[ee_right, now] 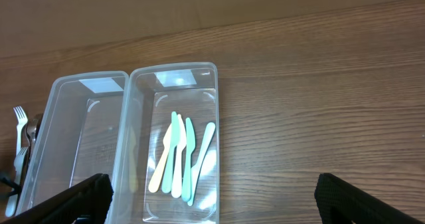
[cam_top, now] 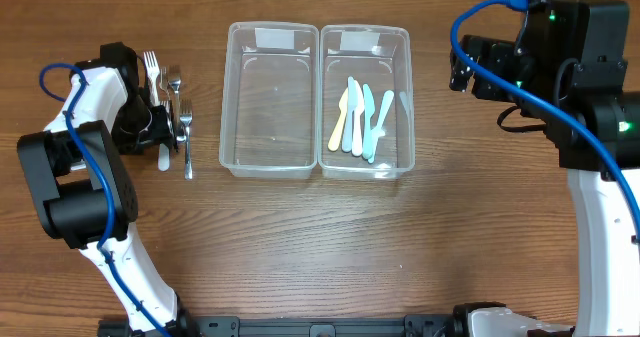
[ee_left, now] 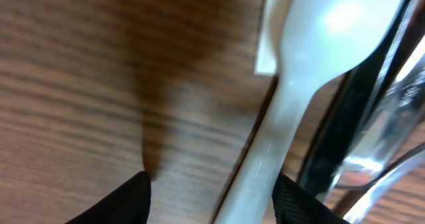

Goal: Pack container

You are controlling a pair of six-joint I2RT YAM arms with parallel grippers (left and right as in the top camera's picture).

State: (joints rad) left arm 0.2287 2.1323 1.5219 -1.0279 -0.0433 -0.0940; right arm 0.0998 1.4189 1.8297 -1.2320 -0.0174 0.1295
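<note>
Overhead: fixed above table (cam_top: 300, 247), looks straight down, wide; both arms are in frame. Left wrist: sits hard against the tabletop at left, blurred, filled by white utensil (ee_left: 285, 117). Right wrist: raised at right, tilted down. It shares with overhead: left container (ee_right: 80, 137), right container (ee_right: 174, 91), forks (ee_right: 18, 117).

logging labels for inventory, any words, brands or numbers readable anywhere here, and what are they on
No readable text, brand, number or sign in any view.
Left patch, white, on the end wall of the left container: looks blank.
Right patch, white, on the end wall of the right container: looks blank.
</note>
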